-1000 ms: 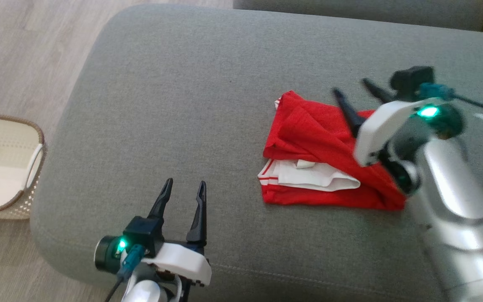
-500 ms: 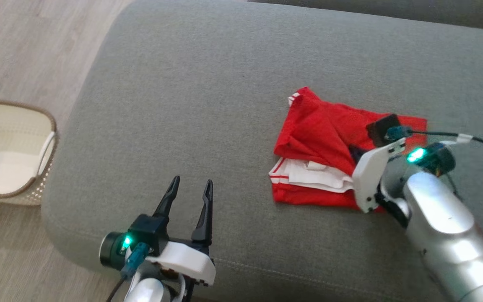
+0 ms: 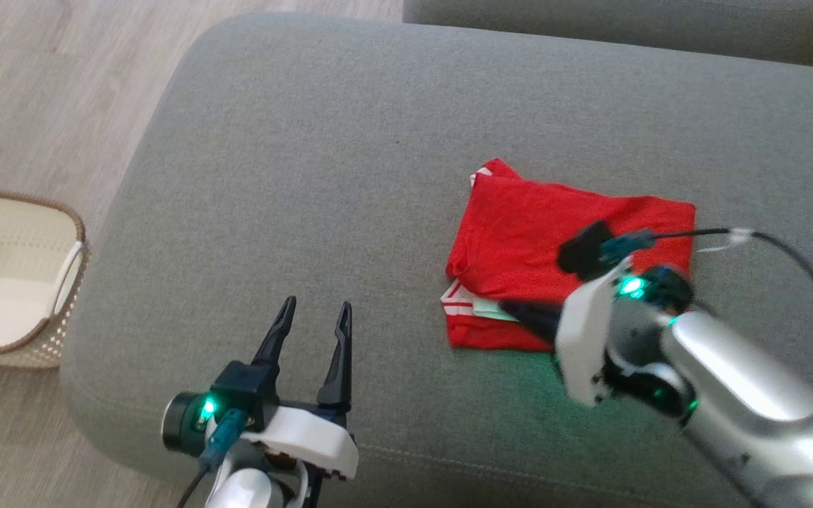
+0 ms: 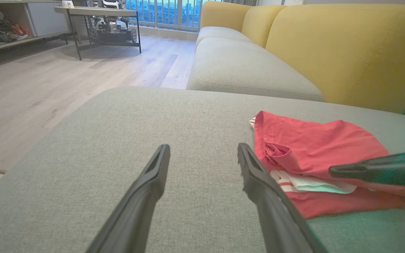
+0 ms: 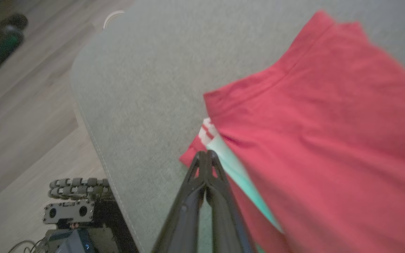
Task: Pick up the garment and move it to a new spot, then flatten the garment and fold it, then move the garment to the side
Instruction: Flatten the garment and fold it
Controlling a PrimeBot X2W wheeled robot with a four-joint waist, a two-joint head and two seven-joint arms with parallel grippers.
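The red garment (image 3: pixel 562 219) lies folded on the grey cushion (image 3: pixel 308 141), with a white striped layer peeking out at its near left edge. My right gripper (image 3: pixel 509 308) is shut, its fingers pointing left over that near edge; in the right wrist view its tips (image 5: pixel 206 153) meet right at the white stripes of the garment (image 5: pixel 311 123), and nothing shows clamped between them. My left gripper (image 3: pixel 315 303) stands open over bare cushion, well to the left of the garment. The left wrist view shows my left gripper (image 4: pixel 202 151), the garment (image 4: pixel 311 147) and the right gripper (image 4: pixel 332 171).
A cream basket (image 3: pixel 18 275) sits on the wooden floor left of the cushion. A second grey cushion (image 4: pixel 244 66) and a yellow sofa back (image 4: pixel 329 45) lie beyond. A low table (image 4: pixel 100 21) stands far off. The robot's base (image 5: pixel 72 211) is below the cushion's edge.
My right gripper went from open above the garment to shut and swung down to its near edge. The top red layer now lies flatter, covering most of the white. The left arm stayed put.
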